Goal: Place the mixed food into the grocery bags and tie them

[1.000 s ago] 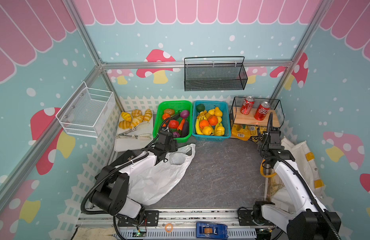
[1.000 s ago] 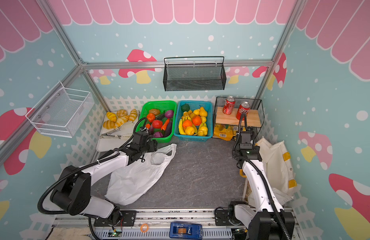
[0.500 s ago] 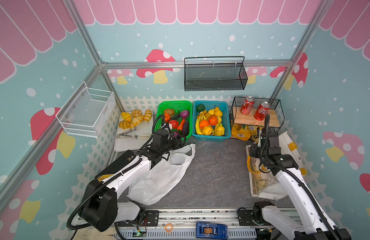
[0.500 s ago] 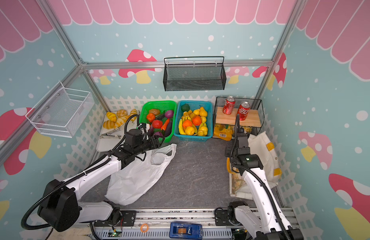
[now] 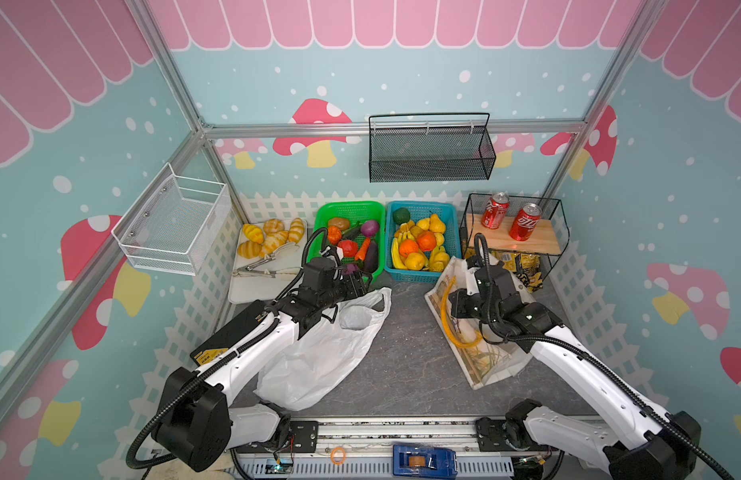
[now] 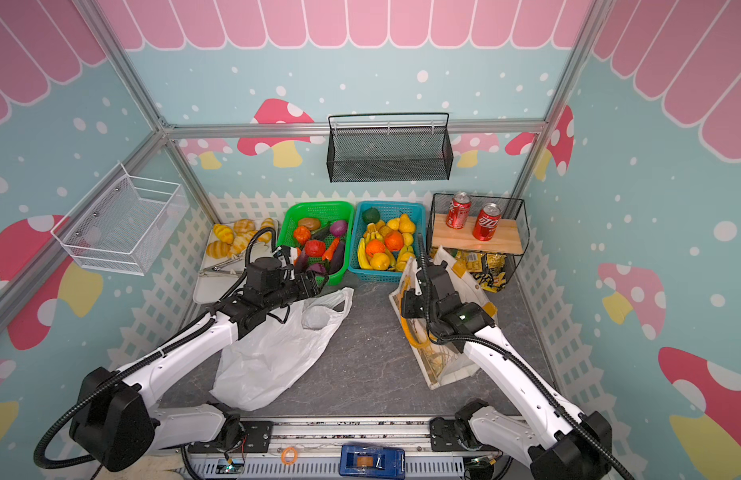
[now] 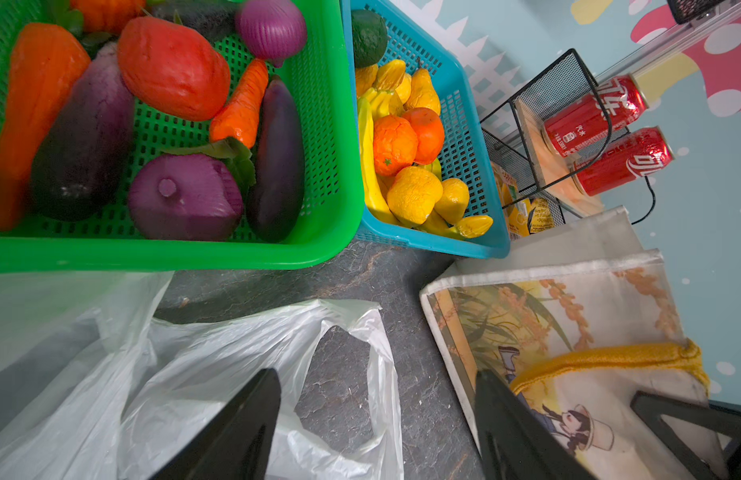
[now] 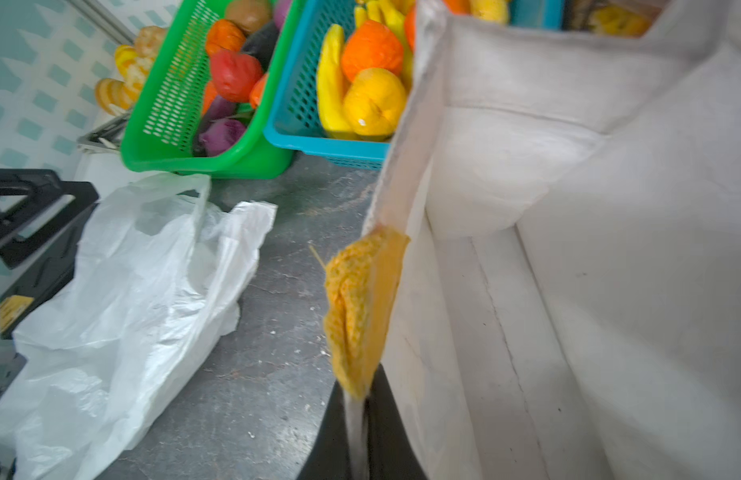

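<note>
Top views both give me the dark tabletop (image 5: 406,365), walled in by the painted booth. Largest on it is the white plastic bag (image 5: 318,361), lying flat and crumpled on my left side with its handle loops toward the baskets. My left arm lies across its upper corner.

Next in size is the cloth tote (image 5: 489,370) on the right, partly lifted by one rim, its printed side toward the middle of the table.

Behind both bags stand the green basket (image 5: 350,206) of toy vegetables and, touching it, the blue basket (image 5: 422,204). In the blue one the orange fruits (image 5: 426,240) and yellow pears (image 5: 437,224) sit among bananas. To the left a white tray (image 5: 256,291) carries bread rolls (image 5: 269,237) and tongs (image 5: 256,270).

To the right a wire shelf (image 5: 539,243) bears two red cans (image 5: 495,210), and the snack packets (image 5: 524,270) lie under it. The tote's lifted wall stands just in front of the packets and covers the blue basket's near corner.

On the left wrist view, my left gripper (image 7: 377,374) has its fingers spread wide over one handle loop, with nothing between them. On the right wrist view, my right gripper (image 8: 354,399) is pinched tight on the tote's rim, just below the yellow handle patch (image 8: 360,307).
</note>
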Controlling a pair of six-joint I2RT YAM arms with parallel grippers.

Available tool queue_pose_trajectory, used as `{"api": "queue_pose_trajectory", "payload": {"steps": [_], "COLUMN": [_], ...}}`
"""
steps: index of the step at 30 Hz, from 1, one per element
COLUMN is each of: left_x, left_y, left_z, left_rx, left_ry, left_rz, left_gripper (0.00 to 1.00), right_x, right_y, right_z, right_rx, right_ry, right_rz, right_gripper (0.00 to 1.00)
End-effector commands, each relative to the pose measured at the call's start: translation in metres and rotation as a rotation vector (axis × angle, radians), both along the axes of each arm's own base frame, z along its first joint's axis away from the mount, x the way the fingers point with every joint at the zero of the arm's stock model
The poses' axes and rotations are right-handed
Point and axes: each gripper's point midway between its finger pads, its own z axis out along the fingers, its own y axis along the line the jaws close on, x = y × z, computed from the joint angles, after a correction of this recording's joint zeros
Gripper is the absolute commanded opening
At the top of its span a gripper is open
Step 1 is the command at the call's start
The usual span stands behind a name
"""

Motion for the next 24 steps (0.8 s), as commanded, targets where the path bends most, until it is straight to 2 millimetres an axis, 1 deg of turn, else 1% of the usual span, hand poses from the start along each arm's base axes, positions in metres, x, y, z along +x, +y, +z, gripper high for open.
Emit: {"api": "queue_pose_trajectory", "payload": {"steps": [1, 3, 4, 5, 6, 7, 8, 9, 11, 14, 15, 18, 19, 20, 22, 24], "left_x": [0.0, -0.003, -0.004, -0.005, -0.007, -0.009, -0.011, -0.015, -0.023, -0.041, -0.047, -0.061, -0.063, -0.063, -0.06, -0.057], "left_y": [0.008, 0.009, 0.009, 0.01, 0.01, 0.011, 0.01, 0.009, 0.005, -0.014, -0.023, -0.055, -0.064, -0.07, -0.083, -0.097], "left_z": [0.018, 0.021, 0.021, 0.021, 0.022, 0.022, 0.021, 0.022, 0.024, 0.028, 0.031, 0.039, 0.038, 0.034, 0.026, 0.02], "left_rx": [0.021, 0.024, 0.024, 0.025, 0.022, 0.02, 0.019, 0.018, 0.02, 0.026, 0.018, 0.007, 0.022, 0.043, 0.072, 0.079], "left_ry": [-0.028, -0.027, -0.025, -0.023, -0.02, -0.016, -0.011, -0.006, -0.003, -0.01, -0.01, -0.016, -0.014, -0.006, 0.024, 0.053], "left_rz": [0.03, 0.03, 0.03, 0.031, 0.032, 0.033, 0.032, 0.029, 0.022, -0.025, -0.048, -0.132, -0.149, -0.159, -0.184, -0.216], "left_gripper": [0.76, 0.77, 0.77, 0.77, 0.77, 0.77, 0.77, 0.77, 0.77, 0.79, 0.79, 0.8, 0.81, 0.81, 0.8, 0.76], "right_x": [0.017, 0.02, 0.02, 0.021, 0.022, 0.022, 0.022, 0.021, 0.018, 0.015, 0.016, 0.023, 0.028, 0.034, 0.049, 0.06], "right_y": [0.048, 0.066, 0.077, 0.084, 0.091, 0.095, 0.097, 0.097, 0.089, 0.059, 0.045, 0.003, -0.014, -0.029, -0.065, -0.099], "right_z": [0.043, 0.042, 0.041, 0.04, 0.04, 0.043, 0.048, 0.057, 0.072, 0.094, 0.101, 0.122, 0.129, 0.132, 0.134, 0.13], "right_rx": [0.145, 0.177, 0.207, 0.222, 0.231, 0.219, 0.205, 0.184, 0.121, 0.016, -0.015, -0.068, -0.076, -0.087, -0.133, -0.169], "right_ry": [-0.122, -0.126, -0.126, -0.12, -0.117, -0.123, -0.139, -0.163, -0.213, -0.288, -0.311, -0.39, -0.412, -0.427, -0.452, -0.451], "right_rz": [0.047, 0.077, 0.106, 0.128, 0.155, 0.185, 0.21, 0.237, 0.257, 0.23, 0.205, 0.119, 0.079, 0.041, -0.067, -0.173], "right_gripper": [0.0, 0.01, 0.04, 0.09, 0.17, 0.23, 0.29, 0.37, 0.52, 0.76, 0.79, 0.81, 0.81, 0.81, 0.82, 0.82]}}
